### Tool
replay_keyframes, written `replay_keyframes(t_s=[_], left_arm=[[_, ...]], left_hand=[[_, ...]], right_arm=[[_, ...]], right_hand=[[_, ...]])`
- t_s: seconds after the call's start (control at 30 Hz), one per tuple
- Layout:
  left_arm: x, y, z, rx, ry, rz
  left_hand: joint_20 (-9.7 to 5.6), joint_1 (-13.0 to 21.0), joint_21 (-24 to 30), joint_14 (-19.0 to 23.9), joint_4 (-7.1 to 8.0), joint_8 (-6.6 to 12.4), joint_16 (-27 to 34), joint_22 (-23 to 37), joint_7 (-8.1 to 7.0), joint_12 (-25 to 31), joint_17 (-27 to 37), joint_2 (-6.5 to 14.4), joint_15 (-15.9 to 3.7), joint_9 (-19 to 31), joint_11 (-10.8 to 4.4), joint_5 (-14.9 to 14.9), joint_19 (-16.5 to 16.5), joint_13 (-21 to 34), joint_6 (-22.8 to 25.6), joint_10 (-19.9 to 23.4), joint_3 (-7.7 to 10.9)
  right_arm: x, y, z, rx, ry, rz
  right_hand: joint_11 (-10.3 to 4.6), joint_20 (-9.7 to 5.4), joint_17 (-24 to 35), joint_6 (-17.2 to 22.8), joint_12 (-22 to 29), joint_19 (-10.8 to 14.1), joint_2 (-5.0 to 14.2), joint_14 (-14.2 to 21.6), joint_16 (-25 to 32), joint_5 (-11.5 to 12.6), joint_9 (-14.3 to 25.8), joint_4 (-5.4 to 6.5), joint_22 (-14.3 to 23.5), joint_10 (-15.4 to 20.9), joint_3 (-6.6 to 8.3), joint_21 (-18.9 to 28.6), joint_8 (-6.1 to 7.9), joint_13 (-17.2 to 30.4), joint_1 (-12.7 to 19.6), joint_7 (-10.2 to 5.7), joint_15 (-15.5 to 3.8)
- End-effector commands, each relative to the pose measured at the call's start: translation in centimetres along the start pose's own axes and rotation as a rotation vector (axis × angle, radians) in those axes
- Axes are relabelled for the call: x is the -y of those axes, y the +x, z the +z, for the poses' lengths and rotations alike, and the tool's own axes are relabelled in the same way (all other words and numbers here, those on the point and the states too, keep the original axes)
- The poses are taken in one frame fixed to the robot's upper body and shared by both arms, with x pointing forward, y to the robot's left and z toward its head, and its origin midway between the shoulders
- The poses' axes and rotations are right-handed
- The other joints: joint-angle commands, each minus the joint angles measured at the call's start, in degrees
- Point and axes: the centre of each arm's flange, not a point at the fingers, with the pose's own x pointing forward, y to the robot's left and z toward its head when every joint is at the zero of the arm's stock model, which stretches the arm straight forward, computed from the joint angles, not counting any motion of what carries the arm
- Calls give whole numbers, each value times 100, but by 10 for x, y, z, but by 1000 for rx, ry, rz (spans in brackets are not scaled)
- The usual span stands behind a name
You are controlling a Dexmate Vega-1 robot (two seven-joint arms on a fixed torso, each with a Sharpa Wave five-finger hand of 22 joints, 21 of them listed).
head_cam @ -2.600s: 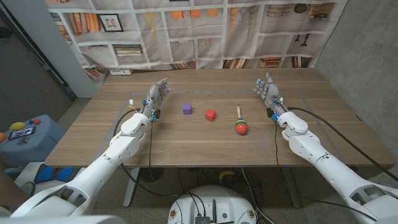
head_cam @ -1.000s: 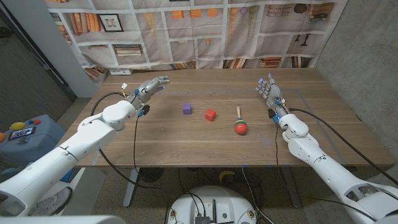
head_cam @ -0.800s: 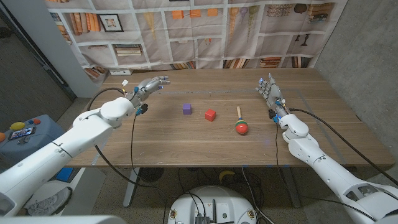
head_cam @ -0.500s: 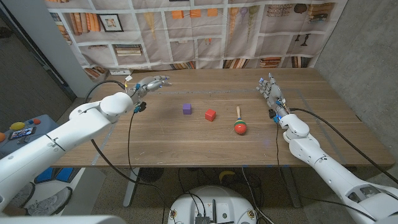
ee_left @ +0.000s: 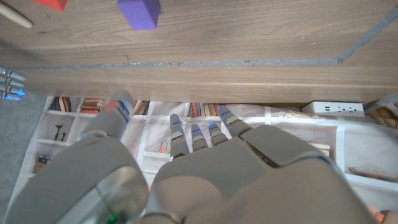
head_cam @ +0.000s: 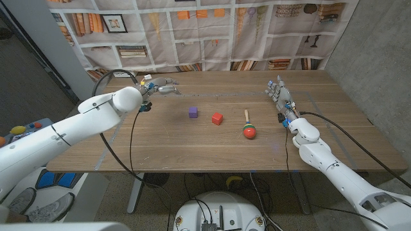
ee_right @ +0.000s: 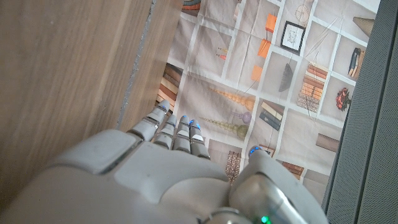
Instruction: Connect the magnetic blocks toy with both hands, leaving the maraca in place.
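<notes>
Two blocks apart on table [head_cam: 192, 144], purple block [head_cam: 192, 112], red block [head_cam: 217, 118], maraca [head_cam: 248, 130] beside

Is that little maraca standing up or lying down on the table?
Lying down. The maraca rests on its side on the wooden table, its thin handle pointing away from the robot and its red head nearer.

A wooden table [head_cam: 192, 144] stands before a backdrop cloth [head_cam: 212, 32] printed with bookshelves: rows of books, a framed picture and small ornaments. A white power strip [head_cam: 124, 74] lies at the table's far left corner, just below the cloth; it shows too in the left wrist view [ee_left: 337, 109]. Thin grey tape lines [head_cam: 324, 110] mark the tabletop near its right side. On the floor to the left sits a light blue stool [head_cam: 29, 142] with small colourful toys on top. A grey wall [head_cam: 379, 58] rises on the right
</notes>
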Motion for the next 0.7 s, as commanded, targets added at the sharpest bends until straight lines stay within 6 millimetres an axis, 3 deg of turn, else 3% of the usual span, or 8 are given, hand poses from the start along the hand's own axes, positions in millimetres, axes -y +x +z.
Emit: replay_keyframes(t_s=[0.03, 0.5, 0.6, 0.7], left_arm=[[-14, 11, 27, -60, 247, -52], [-15, 31, 53, -73, 454, -184], [-13, 38, 58, -72, 494, -228], [-9, 43, 62, -75, 532, -250]], left_hand=[[72, 201, -10, -235, 27, -56, -36, 22, 105, -14, 34, -45, 83, 15, 22, 51, -209, 12, -128, -195, -10], [190, 576, -32, -868, 60, -119, -36, 26, 363, -40, 41, -160, 345, 19, 201, 97, -985, 10, -512, -842, -53], [291, 656, -18, -1002, 72, -137, -21, 28, 514, -34, 42, -160, 447, 19, 365, 114, -1163, 9, -666, -1009, -66], [341, 705, -11, -1106, 79, -126, -19, 28, 607, -34, 43, -155, 474, 20, 431, 124, -1274, 9, -714, -1144, -78]], right_arm=[[0, -2, 2, 4, -7, -13], [2, -5, 5, 3, -20, -32], [3, -3, 6, 5, -22, -34], [3, -2, 7, 4, -24, -34]], right_hand=[[-41, -68, 1, -7, 41, -30, 78, 14, 39, 33, 14, -15, 9, -4, 51, 9, 19, 14, 20, -50, -14], [-51, -59, -30, -25, 39, -38, 67, 1, 42, 28, 14, -17, 8, -16, 73, 14, 15, 3, -2, -54, 0], [-50, -56, -35, -29, 38, -40, 63, -5, 43, 26, 14, -16, 8, -23, 74, 15, 14, 1, -10, -61, 2], [-51, -49, -40, -33, 37, -45, 60, -6, 43, 25, 14, -17, 8, -27, 77, 14, 14, 0, -14, -67, 9]])
